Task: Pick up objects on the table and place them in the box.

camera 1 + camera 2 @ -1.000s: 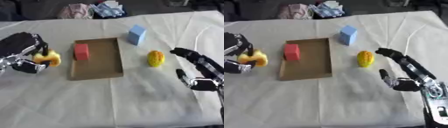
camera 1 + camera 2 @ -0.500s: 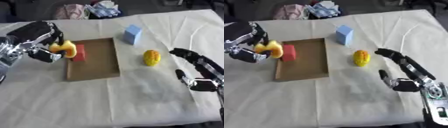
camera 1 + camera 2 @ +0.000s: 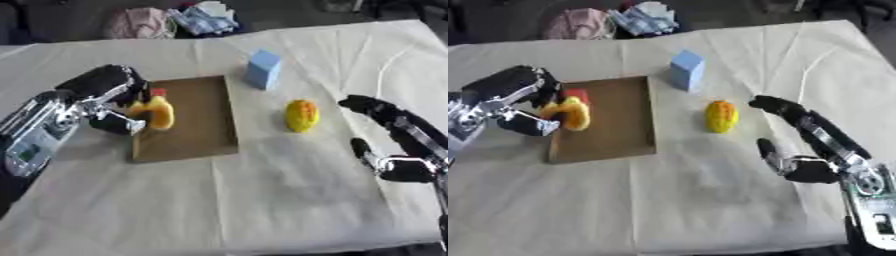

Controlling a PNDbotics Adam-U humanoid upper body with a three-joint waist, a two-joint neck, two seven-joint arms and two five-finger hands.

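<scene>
A yellow object (image 3: 157, 112) is pinched by the left robot hand (image 3: 109, 97) over the box (image 3: 188, 120), at its 9 o'clock edge. At 3 o'clock on the bench (image 3: 262, 200), the right robot hand (image 3: 394, 145) is held spread.

Blk robot hand (image 3: 109, 90), silver forearm.

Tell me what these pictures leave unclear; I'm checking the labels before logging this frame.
- Red block: mostly hidden behind the yellow object in both views.
- Yellow object's shape: blurred, partly covered by the left robot hand.
- Whether it touches the box floor: cannot tell.
- Right robot hand: idle and open; its arm is cut by the lower right edge.
- Crumpled things at the far edge: too blurred to name.
</scene>
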